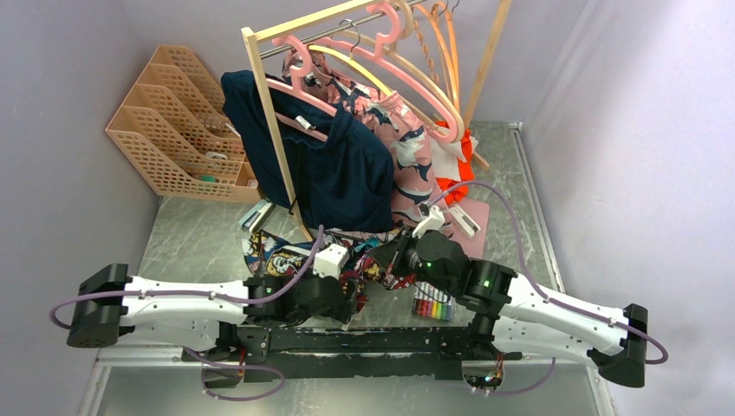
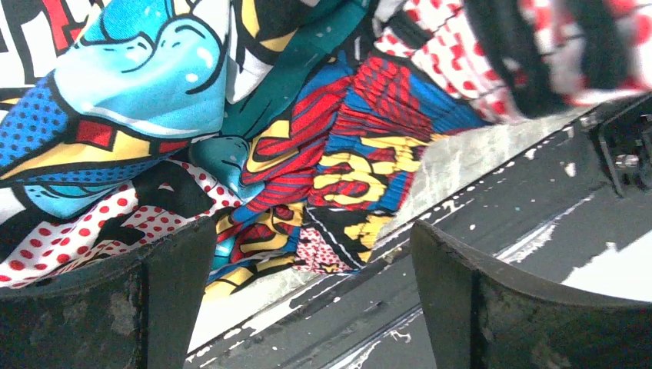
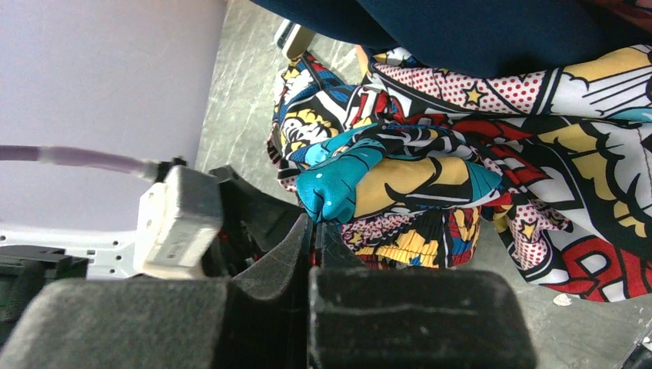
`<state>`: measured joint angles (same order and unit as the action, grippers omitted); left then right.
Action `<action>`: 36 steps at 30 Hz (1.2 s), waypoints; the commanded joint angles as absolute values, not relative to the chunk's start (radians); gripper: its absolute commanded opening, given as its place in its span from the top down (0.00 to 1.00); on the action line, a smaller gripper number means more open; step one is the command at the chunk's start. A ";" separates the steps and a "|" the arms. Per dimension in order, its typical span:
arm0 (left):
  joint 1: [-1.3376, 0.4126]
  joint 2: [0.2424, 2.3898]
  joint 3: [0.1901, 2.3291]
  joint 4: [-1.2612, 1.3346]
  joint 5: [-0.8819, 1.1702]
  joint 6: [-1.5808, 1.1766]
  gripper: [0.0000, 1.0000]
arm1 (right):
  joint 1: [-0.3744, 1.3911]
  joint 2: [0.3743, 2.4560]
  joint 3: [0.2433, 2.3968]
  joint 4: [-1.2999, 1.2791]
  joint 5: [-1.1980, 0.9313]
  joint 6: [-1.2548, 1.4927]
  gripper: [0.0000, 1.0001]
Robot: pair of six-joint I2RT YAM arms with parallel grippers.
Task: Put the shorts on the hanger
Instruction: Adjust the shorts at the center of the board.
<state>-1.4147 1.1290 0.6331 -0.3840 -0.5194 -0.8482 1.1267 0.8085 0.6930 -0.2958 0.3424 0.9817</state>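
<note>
Grey marbled stone makes up the table (image 1: 199, 234) in front of you, and it carries everything else. At its far side stands a wooden clothes rack (image 1: 273, 130). A navy garment (image 1: 347, 173) hangs on the rack, with a pink patterned garment (image 1: 414, 156) just behind it to the right.

The hanger (image 1: 425, 87) you want is the big pale-pink one. It is hooked on the rail near the top of the rack, well above the table and apart from the shorts (image 1: 277, 256).

Those shorts lie crumpled on the table at the foot of the rack, below the hem of the navy garment and between your two arms. A peach plastic file rack (image 1: 173, 130) sits at the far left, against the wall.

Your left jaws stand wide open, low over the near edge of the table. The left wrist view shows the bunched comic print filling the space beyond the two dark fingers (image 2: 161, 300), which hold nothing.

Your right jaws are pressed fully together, and their tips meet right at a teal fold of the shorts. I cannot tell whether any cloth is nipped between them.

A small box of coloured markers (image 1: 432, 308) lies on the table just beside your right arm.
</note>
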 commanded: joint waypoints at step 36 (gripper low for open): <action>-1.454 0.710 1.033 -1.119 -0.981 -1.063 0.93 | 1.120 0.806 0.559 -0.310 0.242 0.813 0.52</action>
<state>-1.4509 0.7097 0.9569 -1.0355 -0.8677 -1.0874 1.1263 0.8005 0.5823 -0.3641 0.2924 0.8745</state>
